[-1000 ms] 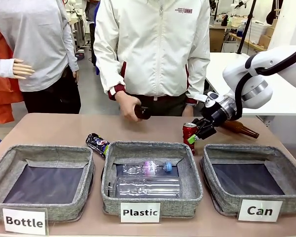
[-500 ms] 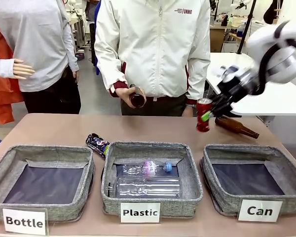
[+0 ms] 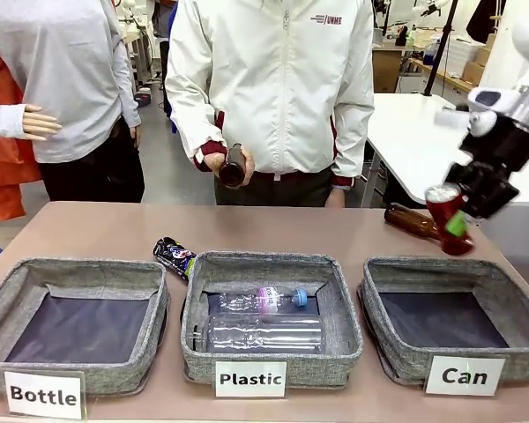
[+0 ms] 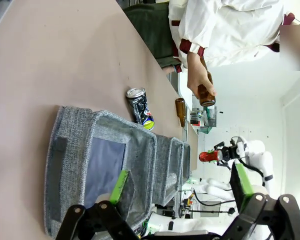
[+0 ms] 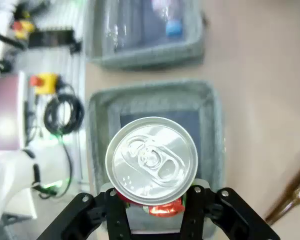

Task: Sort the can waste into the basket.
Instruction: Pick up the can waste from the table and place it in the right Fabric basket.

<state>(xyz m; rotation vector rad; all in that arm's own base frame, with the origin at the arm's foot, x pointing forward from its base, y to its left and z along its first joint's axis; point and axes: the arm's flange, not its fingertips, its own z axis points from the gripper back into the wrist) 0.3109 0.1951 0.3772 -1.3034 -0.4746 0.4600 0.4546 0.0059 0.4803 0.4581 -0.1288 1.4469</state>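
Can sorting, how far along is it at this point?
Done: nothing yet; the Can basket has no can on its dark lining. In hand: the red can is gripped in the right jaws, in the air above that basket's far side. Left: release it, then fetch the black can, lying on the table behind the gap between the Bottle basket and the Plastic basket. The left jaws stand open.

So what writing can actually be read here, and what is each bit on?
"Bottle": left label, on the left basket.
"Plastic": middle label, on the middle basket.
"Can": right label, on the right basket.
Jacket chest print: too small to read.
Black can print: too blurred to read.
Red can: nothing legible.
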